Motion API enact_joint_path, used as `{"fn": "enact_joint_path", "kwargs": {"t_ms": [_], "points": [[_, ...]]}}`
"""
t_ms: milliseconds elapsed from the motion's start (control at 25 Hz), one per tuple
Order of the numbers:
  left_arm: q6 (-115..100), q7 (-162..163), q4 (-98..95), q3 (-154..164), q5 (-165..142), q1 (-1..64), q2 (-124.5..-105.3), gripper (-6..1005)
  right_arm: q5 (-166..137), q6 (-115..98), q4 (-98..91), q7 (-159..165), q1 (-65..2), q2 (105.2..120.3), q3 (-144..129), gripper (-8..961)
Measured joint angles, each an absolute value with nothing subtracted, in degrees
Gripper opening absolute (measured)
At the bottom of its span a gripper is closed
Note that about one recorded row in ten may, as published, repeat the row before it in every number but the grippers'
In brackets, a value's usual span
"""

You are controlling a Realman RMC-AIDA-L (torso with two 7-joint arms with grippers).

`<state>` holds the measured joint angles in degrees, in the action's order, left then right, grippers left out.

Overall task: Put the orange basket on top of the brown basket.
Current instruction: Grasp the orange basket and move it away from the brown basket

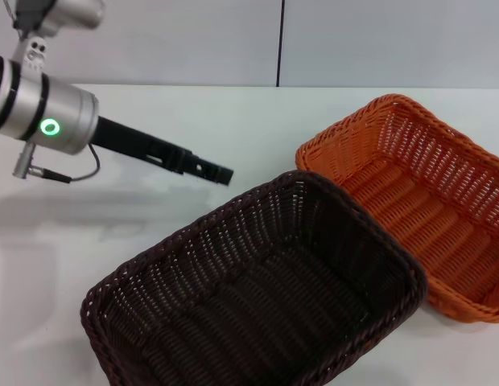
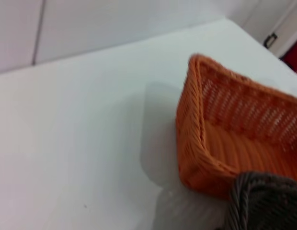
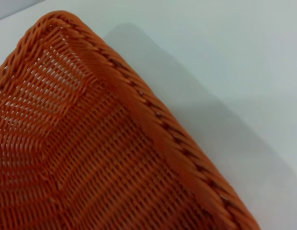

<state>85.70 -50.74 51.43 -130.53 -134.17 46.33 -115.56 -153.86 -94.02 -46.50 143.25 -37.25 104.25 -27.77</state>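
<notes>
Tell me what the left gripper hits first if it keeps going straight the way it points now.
Probably the orange basket: the left gripper points rightward toward its near corner, which shows on the right of the left wrist view. It may skim the brown basket rim first; depth is unclear.

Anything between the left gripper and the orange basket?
Bare white table and a corner of the brown basket lie between the left gripper and the orange basket, as the left wrist view shows.

I can't make out whether the left gripper (image 1: 217,171) is parted. The brown basket (image 1: 257,297) runs off my near edge and hides the orange basket's (image 1: 418,201) near-left corner. The right gripper shows nowhere.
</notes>
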Motion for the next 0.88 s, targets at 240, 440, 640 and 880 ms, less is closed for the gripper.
{"fn": "enact_joint_path", "kwargs": {"t_ms": [240, 440, 640, 880], "points": [[85.52, -52.45, 52.23, -135.39, -132.58, 46.16, -115.40, 858, -153.22, -92.33, -46.41, 143.05, -36.42, 104.08, -27.77, 494], [85.16, -53.53, 52.61, -137.11, -129.59, 45.78, -114.88, 857, -153.21, -91.13, -46.44, 143.01, -36.33, 103.92, -27.69, 274], [83.18, -54.70, 53.36, -137.21, -126.03, 44.96, -114.77, 857, -152.76, -89.31, -46.11, 143.00, -36.29, 103.72, -26.72, 199], [82.15, -55.24, 53.47, -137.25, -123.76, 44.47, -114.27, 857, -151.80, -88.46, -46.55, 142.99, -36.07, 103.47, -24.13, 181]]}}
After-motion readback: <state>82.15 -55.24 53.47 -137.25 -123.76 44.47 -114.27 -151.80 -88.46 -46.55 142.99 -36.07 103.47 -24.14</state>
